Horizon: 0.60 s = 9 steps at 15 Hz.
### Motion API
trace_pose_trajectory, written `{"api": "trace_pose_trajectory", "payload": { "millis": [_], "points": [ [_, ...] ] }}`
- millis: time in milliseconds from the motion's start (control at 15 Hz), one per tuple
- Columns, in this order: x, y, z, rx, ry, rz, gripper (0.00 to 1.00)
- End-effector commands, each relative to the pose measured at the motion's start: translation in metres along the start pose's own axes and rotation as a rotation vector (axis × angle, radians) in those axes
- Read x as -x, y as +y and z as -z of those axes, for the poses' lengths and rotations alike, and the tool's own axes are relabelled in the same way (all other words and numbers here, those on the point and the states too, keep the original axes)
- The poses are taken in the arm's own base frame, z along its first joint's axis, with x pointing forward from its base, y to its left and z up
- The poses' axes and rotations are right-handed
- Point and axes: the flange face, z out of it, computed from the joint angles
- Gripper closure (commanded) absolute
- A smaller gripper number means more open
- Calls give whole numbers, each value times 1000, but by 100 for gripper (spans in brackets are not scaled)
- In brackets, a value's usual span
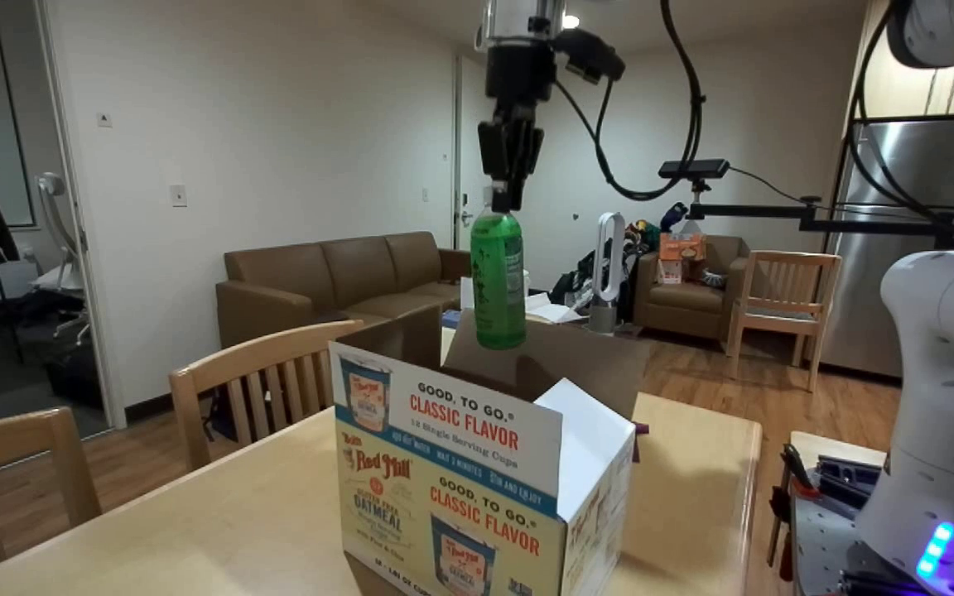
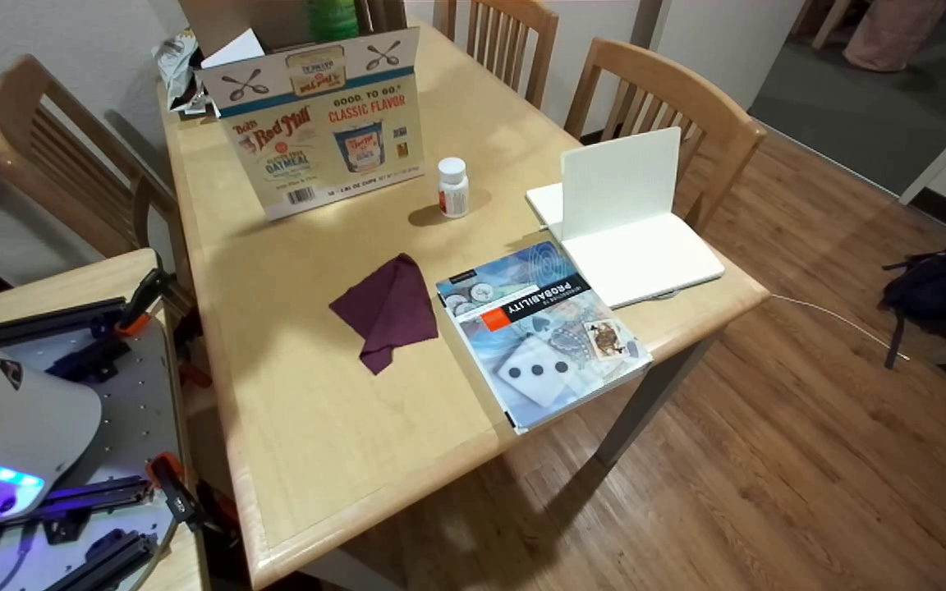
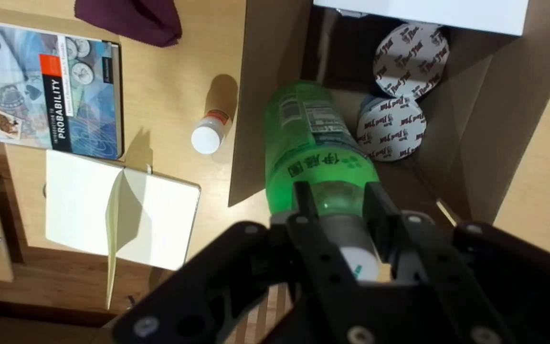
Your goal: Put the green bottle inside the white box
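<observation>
Wrist view: the Robotiq gripper (image 3: 339, 200) clamps the neck of a smooth green plastic bottle (image 3: 315, 145) above the Bob's Red Mill oatmeal carton (image 1: 452, 488) — the carrying step, I'd judge. Next it likely wants centring between matte cardboard flaps (image 3: 275, 48), then easing down beside round lidded cups (image 3: 392, 131).

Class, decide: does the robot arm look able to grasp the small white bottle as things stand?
Probably not: its gripper holds the green bottle, though nothing appears to cover the small white bottle.
</observation>
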Motion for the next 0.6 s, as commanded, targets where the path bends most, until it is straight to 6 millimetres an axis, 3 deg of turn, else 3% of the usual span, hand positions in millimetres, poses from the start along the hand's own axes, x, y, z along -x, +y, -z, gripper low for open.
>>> {"api": "trace_pose_trajectory", "payload": {
  "millis": [0,267,533],
  "points": [
    [30,12,-47,-75,1,44,90],
    [64,22,-110,-153,-9,76,90],
    [100,35,-159,-194,-50,110,91]
  ]
}}
